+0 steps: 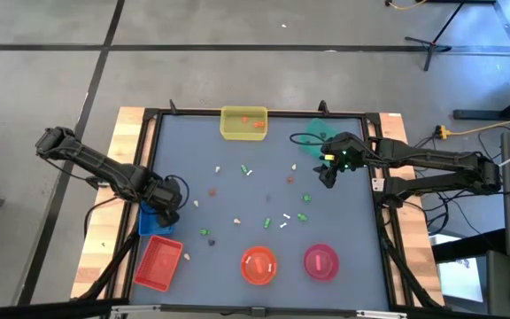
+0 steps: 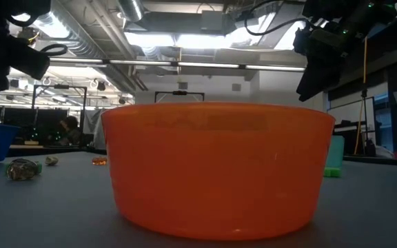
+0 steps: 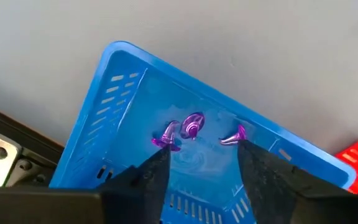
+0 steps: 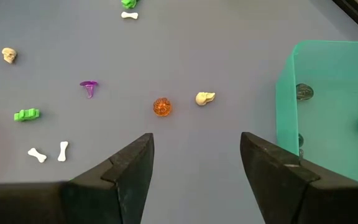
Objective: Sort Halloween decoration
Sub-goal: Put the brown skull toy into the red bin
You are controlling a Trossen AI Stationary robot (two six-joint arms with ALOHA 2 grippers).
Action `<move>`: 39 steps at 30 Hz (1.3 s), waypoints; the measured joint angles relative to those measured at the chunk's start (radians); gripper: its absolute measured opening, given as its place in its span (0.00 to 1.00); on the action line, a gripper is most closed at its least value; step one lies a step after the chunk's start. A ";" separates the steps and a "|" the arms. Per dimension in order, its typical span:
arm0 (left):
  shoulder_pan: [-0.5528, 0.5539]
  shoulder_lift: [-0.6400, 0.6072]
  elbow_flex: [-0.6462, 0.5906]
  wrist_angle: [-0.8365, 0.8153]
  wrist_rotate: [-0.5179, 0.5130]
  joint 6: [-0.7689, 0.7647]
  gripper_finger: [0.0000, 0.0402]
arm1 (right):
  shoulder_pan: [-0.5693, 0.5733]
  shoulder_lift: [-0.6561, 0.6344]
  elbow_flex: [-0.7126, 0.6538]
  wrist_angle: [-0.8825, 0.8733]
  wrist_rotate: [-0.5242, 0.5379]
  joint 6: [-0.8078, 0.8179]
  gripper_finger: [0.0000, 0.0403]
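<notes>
Three tiny translucent purple hat-shaped trinkets (image 3: 191,127) lie in the blue slotted plastic tray (image 3: 120,87) at the table's left edge, their pointed tips aimed different ways (two tipped sideways). The left gripper (image 3: 197,165) hangs above them, fingers spread, holding nothing. The right gripper (image 4: 194,165) hovers open and empty beside the teal tray (image 4: 291,93).

overhead, table-level, two wrist views

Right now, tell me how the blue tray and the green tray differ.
The blue tray has slotted walls; the green tray shows smooth, see-through walls. The blue tray holds purple trinkets; the green tray holds dark grey trinkets. The blue tray lies under the open left gripper at the table's left edge; the green tray sits beside the open right gripper. Both are plastic sorting containers already holding pieces.
</notes>
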 joint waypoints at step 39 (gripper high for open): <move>0.127 0.017 0.164 0.237 -0.072 -0.091 0.45 | 0.000 0.000 0.000 0.002 0.000 0.000 0.59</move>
